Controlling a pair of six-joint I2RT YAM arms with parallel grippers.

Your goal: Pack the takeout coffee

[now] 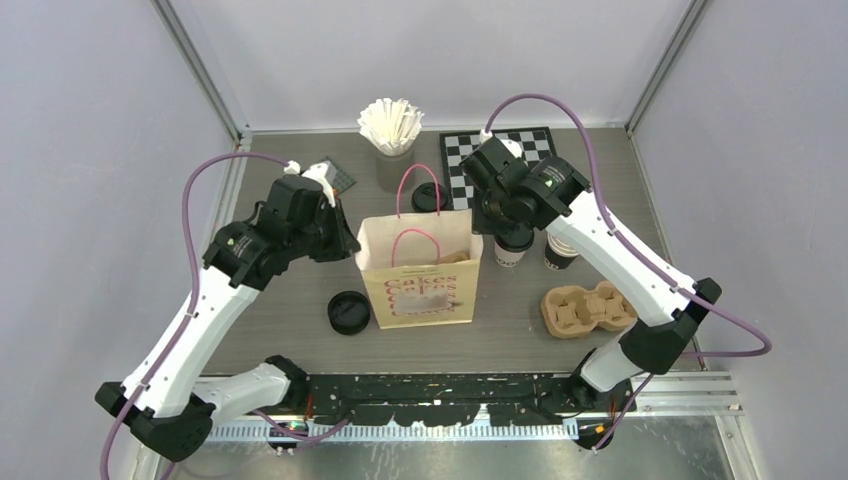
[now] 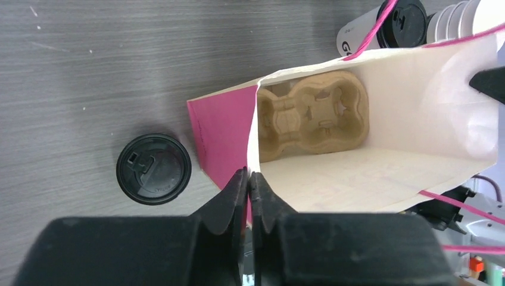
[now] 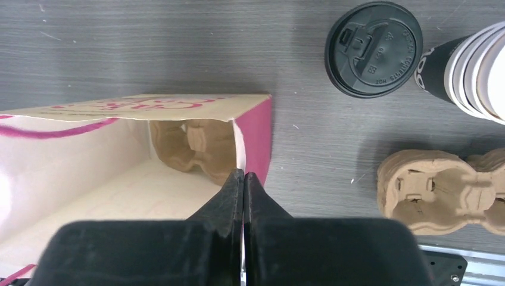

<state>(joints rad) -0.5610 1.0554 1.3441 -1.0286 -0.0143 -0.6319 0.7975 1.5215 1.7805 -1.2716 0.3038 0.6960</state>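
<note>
The cream paper bag (image 1: pixel 418 272) with pink handles stands open in mid-table. My left gripper (image 1: pixel 350 243) is shut on its left rim (image 2: pixel 249 176). My right gripper (image 1: pixel 487 222) is shut on its right rim (image 3: pixel 244 174). A brown pulp carrier (image 2: pixel 312 116) lies on the bag's floor and also shows in the right wrist view (image 3: pixel 193 146). One loose black lid lies left of the bag (image 2: pixel 153 168). A black-lidded coffee cup (image 1: pixel 513 246) stands just right of it (image 3: pixel 374 49). A third lid (image 1: pixel 427 197) shows behind the bag.
A second pulp carrier (image 1: pixel 588 308) lies on the table to the right (image 3: pixel 446 190). A stack of empty cups (image 1: pixel 562 250) stands beside the right coffee cup (image 3: pixel 470 71). A holder of white paper sticks (image 1: pixel 392 125) and a checkerboard (image 1: pixel 500 150) are at the back.
</note>
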